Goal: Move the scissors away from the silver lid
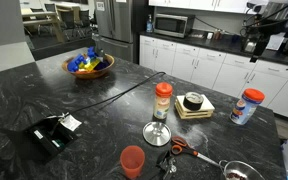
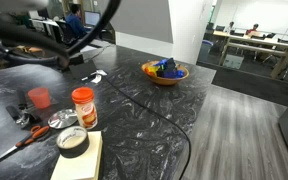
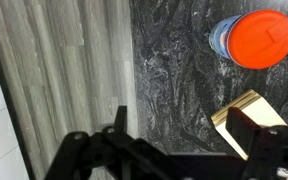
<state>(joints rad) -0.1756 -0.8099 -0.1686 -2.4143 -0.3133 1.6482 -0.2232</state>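
The scissors (image 1: 183, 148) with orange-red handles lie on the dark marble counter just beside the silver lid (image 1: 157, 132), at its front side. Both also show in an exterior view, the scissors (image 2: 29, 135) next to the lid (image 2: 62, 120). The arm (image 1: 267, 22) is raised high, far from both. In the wrist view my gripper (image 3: 184, 125) is open and empty, above the counter's edge. Neither scissors nor lid shows in the wrist view.
Near the lid stand a red cup (image 1: 132, 160), an orange-lidded jar (image 1: 163, 100) and a tape roll on a wooden block (image 1: 194, 103). A red-lidded blue container (image 1: 247, 105), a small black clump (image 1: 166, 163), a long-handled metal bowl (image 1: 239, 172), a fruit bowl (image 1: 89, 65) and a black cable (image 1: 114, 95) are also there.
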